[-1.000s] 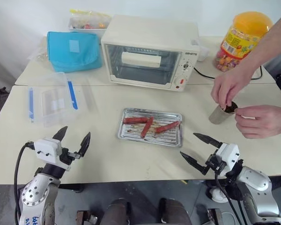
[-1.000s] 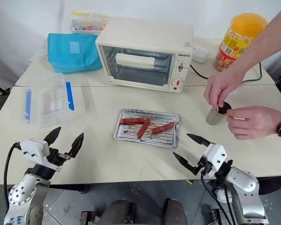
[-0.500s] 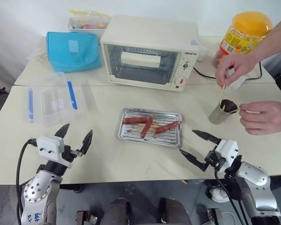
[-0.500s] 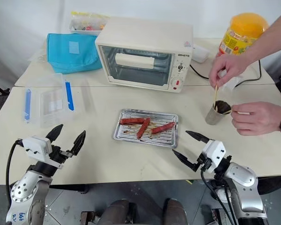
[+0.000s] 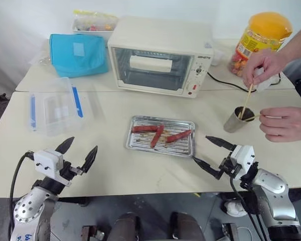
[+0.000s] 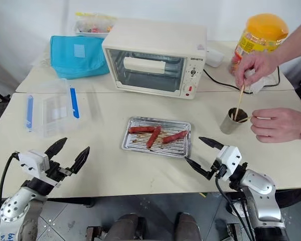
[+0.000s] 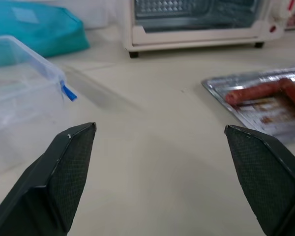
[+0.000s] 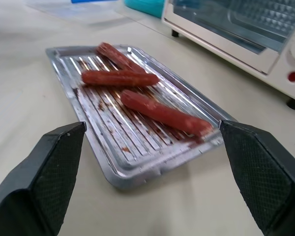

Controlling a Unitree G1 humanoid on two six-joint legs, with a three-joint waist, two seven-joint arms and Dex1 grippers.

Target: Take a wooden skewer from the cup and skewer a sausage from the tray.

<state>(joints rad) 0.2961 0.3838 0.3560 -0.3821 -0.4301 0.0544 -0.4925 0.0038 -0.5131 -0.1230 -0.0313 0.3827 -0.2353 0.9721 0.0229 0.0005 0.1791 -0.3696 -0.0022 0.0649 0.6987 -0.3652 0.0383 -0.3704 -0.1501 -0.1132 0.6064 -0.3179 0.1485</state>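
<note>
A: Progress check: nothing of the task is seen as done by the robot. The left end effector (image 5: 75, 155) is spread wide and empty, held low over the near edge of the worktop (image 5: 115, 165), well apart from everything.

B: Right side?

A: Same. The right end effector (image 5: 209, 151) is also wide open with nothing held, hovering just beside the near right corner of the tray (image 5: 162, 145). In the right wrist view the tray is framed between both fingers.

B: Tray contents?

A: Three sausages (image 5: 156, 135) are counted on the ridged bottom, none pierced. Tray is placed mid-worktop, in front of the toaster oven (image 5: 160, 54).

B: And the cup?

A: The cup (image 5: 238, 119) is set to the right of the tray, farther back than the right end effector. A skewer (image 5: 246, 101) is being held in it by a person's hand (image 5: 264, 64); a second hand (image 5: 285, 122) is kept just beside the cup, with another thin stick apparently pinched there.

B: So what is left?

A: Everything, judged from this: a skewer is not yet taken by the robot, no sausage is speared. The cup area is occupied by the person, so a reach there looks blocked for now.
</note>
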